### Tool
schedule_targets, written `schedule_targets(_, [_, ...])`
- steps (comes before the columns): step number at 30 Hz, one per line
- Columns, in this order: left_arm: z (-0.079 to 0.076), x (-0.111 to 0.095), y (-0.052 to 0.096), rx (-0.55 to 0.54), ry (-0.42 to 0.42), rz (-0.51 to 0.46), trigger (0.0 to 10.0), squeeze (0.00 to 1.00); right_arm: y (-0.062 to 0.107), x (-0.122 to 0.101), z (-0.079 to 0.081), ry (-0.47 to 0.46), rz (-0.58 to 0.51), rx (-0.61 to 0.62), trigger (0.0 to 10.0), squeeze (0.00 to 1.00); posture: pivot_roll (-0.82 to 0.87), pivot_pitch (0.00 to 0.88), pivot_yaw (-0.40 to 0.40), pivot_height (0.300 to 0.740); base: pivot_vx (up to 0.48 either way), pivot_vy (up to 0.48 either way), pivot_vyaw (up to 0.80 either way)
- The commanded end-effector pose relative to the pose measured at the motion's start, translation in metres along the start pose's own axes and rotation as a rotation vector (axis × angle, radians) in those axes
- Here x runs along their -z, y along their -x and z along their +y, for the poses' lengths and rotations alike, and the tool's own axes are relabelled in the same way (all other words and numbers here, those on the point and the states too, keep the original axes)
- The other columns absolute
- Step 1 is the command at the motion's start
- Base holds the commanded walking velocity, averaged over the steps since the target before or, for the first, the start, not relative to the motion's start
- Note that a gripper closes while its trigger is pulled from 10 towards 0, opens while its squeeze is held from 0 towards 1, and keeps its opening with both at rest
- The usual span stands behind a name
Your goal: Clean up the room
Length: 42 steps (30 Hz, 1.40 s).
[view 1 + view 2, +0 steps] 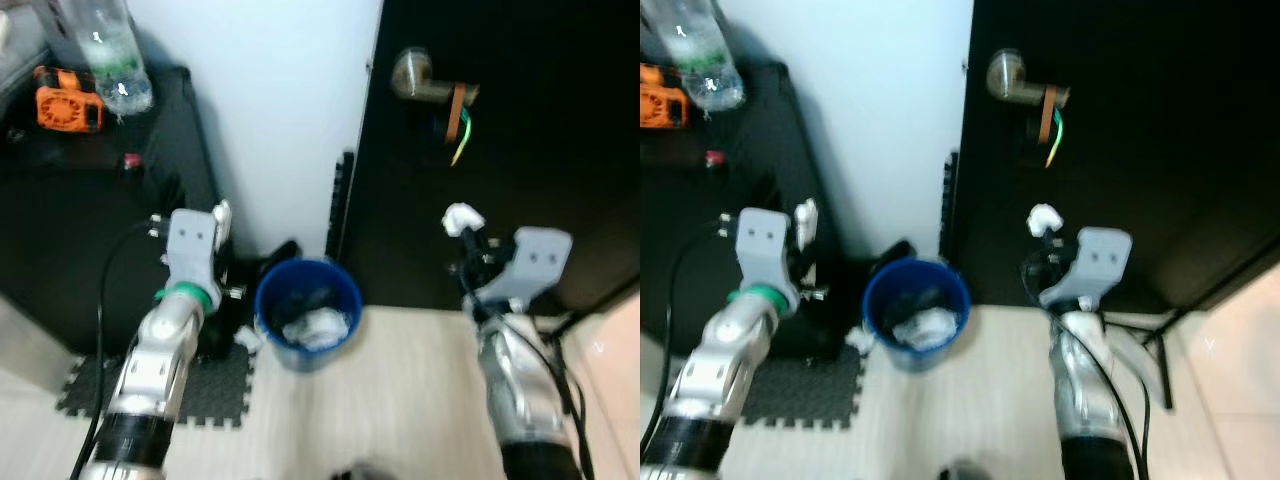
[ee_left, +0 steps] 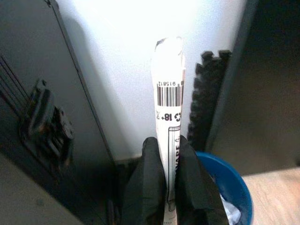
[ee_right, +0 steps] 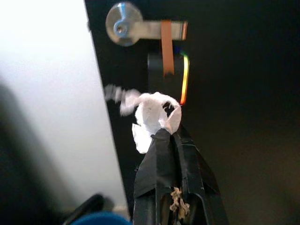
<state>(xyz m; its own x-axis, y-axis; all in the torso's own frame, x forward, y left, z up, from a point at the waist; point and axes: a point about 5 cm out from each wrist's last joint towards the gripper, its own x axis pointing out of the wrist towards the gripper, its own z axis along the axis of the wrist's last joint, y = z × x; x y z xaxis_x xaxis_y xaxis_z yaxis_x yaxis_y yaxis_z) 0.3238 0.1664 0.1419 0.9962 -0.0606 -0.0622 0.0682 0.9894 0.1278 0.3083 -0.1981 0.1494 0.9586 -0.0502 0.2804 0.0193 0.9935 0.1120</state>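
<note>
Black cabinet (image 1: 60,250) at left. Left gripper (image 2: 169,187) clamps a barcoded paper tube (image 2: 169,89) beside the blue bin (image 1: 307,312) on pale floor (image 1: 400,400). Right gripper (image 3: 174,140) pinches crumpled tissue (image 3: 152,115), probably paper, before the dark door (image 1: 520,120).

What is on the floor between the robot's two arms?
A blue bin with crumpled white paper inside, seen in the left eye view between the left gripper and right gripper.

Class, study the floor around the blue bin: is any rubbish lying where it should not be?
Yes. A small white scrap lies on the floor against the blue bin, at its left, outside it. The crumpled white paper sits inside.
</note>
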Motion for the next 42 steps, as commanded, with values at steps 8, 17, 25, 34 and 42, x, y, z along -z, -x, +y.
schedule_targets(8, [-0.001,0.012,0.003,0.038,-0.048,0.056,10.0,0.00,0.002,0.007,0.004,0.009,0.025,-0.004,10.0,0.00,0.03,0.061,0.041,0.706,0.037,0.000,0.00])
schedule_targets(17, [-0.003,0.026,0.000,0.074,-0.080,0.105,10.0,0.00,0.003,0.012,0.013,0.047,0.049,-0.052,10.0,0.00,0.03,0.095,0.045,0.706,0.000,0.000,0.00])
schedule_targets(25, [-0.003,0.034,-0.016,0.118,-0.131,0.146,10.0,0.00,0.003,0.015,0.032,0.071,0.054,-0.135,10.0,0.00,0.04,0.143,0.036,0.706,0.000,0.000,0.00])
schedule_targets(34, [-0.010,0.028,-0.044,0.296,-0.219,0.160,10.0,0.00,-0.001,0.005,0.056,0.149,0.009,-0.275,10.0,0.00,-0.02,0.259,0.021,0.706,0.000,0.000,0.00])
schedule_targets(42, [-0.031,-0.003,-0.065,0.406,-0.290,0.135,10.0,0.00,0.004,-0.037,0.018,0.246,-0.098,-0.118,10.0,0.00,-0.14,0.361,0.042,0.706,0.000,0.000,0.00])
